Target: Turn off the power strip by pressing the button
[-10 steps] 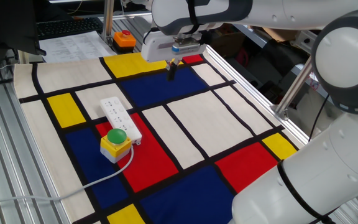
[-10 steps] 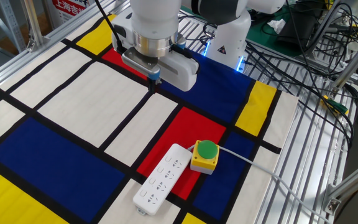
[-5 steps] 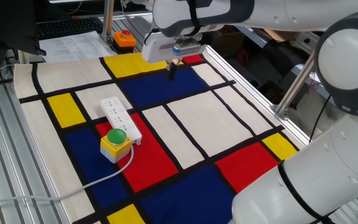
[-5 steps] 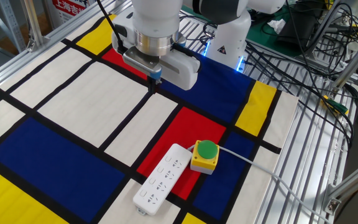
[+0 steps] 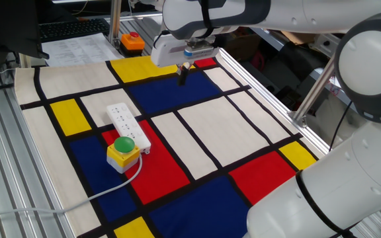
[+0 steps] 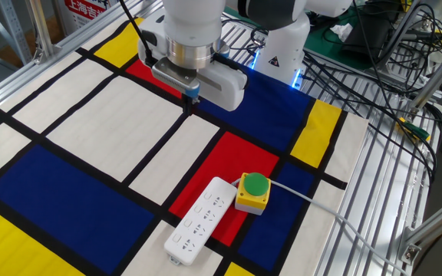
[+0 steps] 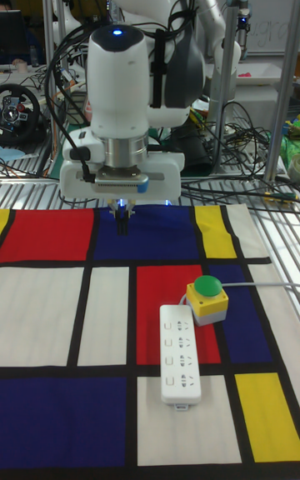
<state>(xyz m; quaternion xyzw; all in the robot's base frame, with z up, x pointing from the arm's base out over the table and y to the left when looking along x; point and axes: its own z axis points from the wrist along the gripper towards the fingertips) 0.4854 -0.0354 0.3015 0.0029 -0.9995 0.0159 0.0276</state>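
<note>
Gripper [image 5: 184,74], two dark fingers under a white wrist block, poised above the blue panel of the colour-block cloth [image 5: 197,139] near the far red and yellow panels; empty, touching nothing; the fingertips are pressed together. Same gripper [image 6: 189,98] in the other fixed view, over the black band between red and blue panels; in the tall fixed view [image 7: 122,219], hanging over the blue panel by the red one. Power strip [image 5: 128,125], long flat white bar with a row of sockets, lying flat across white and red panels, well apart from the gripper; long axis diagonal in both fixed views, near vertical in the tall fixed view [image 7: 181,353]. Button on the strip's end: too small to make out in any view. Yellow box with green dome [image 5: 123,151] just beside one end of the strip; whether they touch cannot be told. White cable [image 5: 111,190] leaving that end toward the cloth edge. Other fixed view shows the strip's free end [image 6: 181,247] nearest the camera. One fixed view alone shows the orange box with red button [image 5: 132,41] on the bench beyond the cloth.
</note>
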